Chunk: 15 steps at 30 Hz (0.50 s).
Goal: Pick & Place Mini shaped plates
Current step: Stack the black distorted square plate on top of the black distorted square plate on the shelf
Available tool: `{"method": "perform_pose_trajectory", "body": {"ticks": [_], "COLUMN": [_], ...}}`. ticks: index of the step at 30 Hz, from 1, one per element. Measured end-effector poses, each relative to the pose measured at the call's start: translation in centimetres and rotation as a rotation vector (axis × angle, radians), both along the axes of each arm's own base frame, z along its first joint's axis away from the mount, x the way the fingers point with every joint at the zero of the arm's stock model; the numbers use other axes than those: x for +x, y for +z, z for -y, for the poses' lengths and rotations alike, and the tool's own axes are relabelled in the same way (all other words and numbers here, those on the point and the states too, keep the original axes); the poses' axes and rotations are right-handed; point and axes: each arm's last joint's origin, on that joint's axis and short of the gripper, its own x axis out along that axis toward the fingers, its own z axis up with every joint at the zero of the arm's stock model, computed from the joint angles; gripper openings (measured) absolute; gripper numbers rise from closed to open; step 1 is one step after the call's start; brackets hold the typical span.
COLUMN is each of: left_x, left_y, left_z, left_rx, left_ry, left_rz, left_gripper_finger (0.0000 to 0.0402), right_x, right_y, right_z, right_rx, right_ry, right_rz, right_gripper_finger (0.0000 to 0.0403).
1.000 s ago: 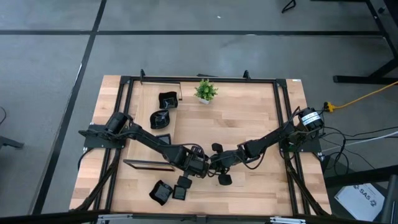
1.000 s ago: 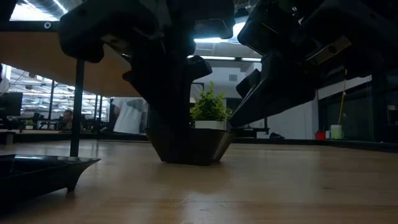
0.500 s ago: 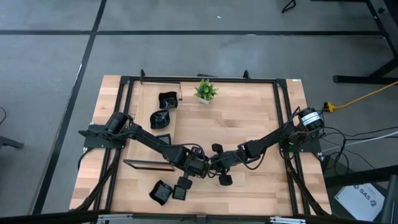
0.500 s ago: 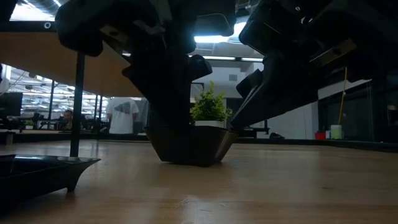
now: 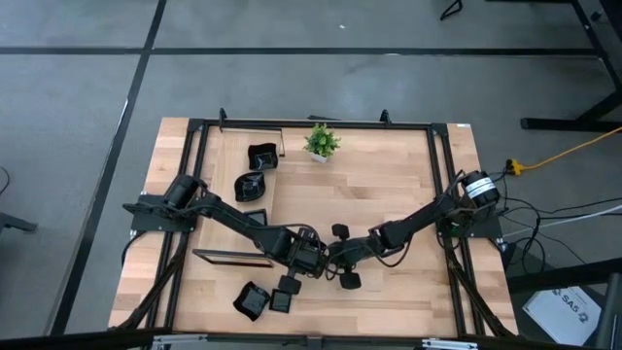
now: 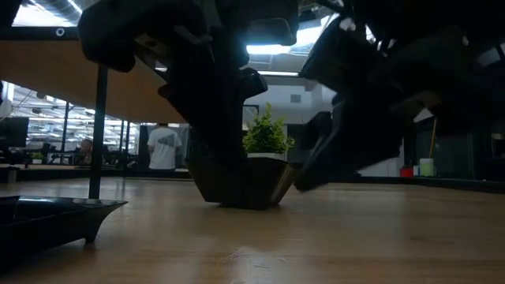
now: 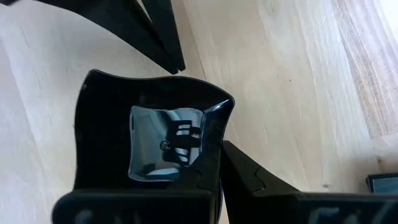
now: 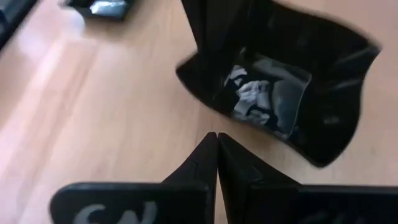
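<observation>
Left hand [image 7: 211, 168]: closed on the rim of a small black square dish [image 7: 149, 146], one finger inside the wall, one outside. The dish sits flat on the worktop [image 5: 389, 194] near the front centre, directly under this hand, so it is the nearer of the two by contact.

Right hand [image 8: 216, 146]: fingers pressed together, holding nothing, just beside the same dish [image 8: 280, 93] on its far side, apart from the rim and seemingly blurred in the low view.

Judgement: any lift belongs to the left arm, straight up from the gripped wall.

Further off: two dishes [image 5: 262, 299] lie at the front left, two more [image 5: 258, 170] at the back left near the potted plant [image 5: 321, 141]
</observation>
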Motion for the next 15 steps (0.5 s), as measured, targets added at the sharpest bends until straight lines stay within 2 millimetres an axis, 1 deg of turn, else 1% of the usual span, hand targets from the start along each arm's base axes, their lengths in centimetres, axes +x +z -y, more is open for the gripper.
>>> {"method": "perform_pose_trajectory", "body": {"ticks": [2,6,11,15], "left_x": [0.0,0.0,0.0,0.0], "left_y": [0.0,0.0,0.0,0.0], "left_z": [0.0,0.0,0.0,0.0], "left_rx": [0.0,-0.001,-0.001,0.0], "left_ry": [-0.001,-0.001,-0.001,-0.001], "left_rz": [0.0,-0.001,-0.002,-0.003], "left_gripper_finger": [0.0002,0.0002,0.0002,0.0002], "right_x": [0.1,0.1,0.0,0.1], "right_y": [-0.3,-0.3,0.6,0.8], "right_z": [0.0,-0.1,-0.1,-0.1], "right_rx": [-0.003,-0.002,0.007,0.005], "right_ry": [0.002,0.015,0.027,0.03], "right_rz": [-0.005,-0.002,0.025,0.035], "right_gripper_finger": [0.0013,0.0013,0.0013,0.0013]}}
